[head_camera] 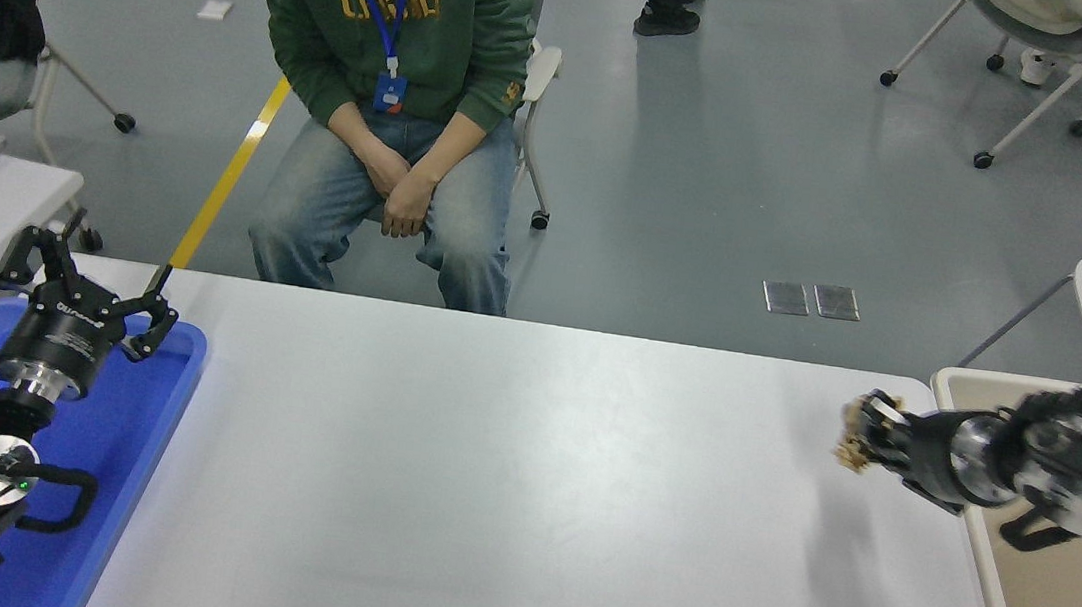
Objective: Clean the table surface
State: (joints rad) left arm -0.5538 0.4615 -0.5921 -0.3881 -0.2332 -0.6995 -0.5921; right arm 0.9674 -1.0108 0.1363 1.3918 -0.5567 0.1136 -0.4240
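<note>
The white table surface (502, 480) fills the lower half of the head view. Near its right edge my right gripper (861, 436) is lifted above it and shut on a small tan crumpled scrap (851, 455); its shadow falls on the tabletop below. The arm behind it is motion-blurred and reaches in from over the beige bin. My left gripper (81, 280) is parked at the lower left over the blue tray, its fingers spread open and holding nothing.
A blue tray (150, 433) lies along the table's left edge. A beige bin (1063, 600) stands just off the right edge. A person in a green hoodie (390, 117) sits at the far side, hands between the knees. Chairs stand further back.
</note>
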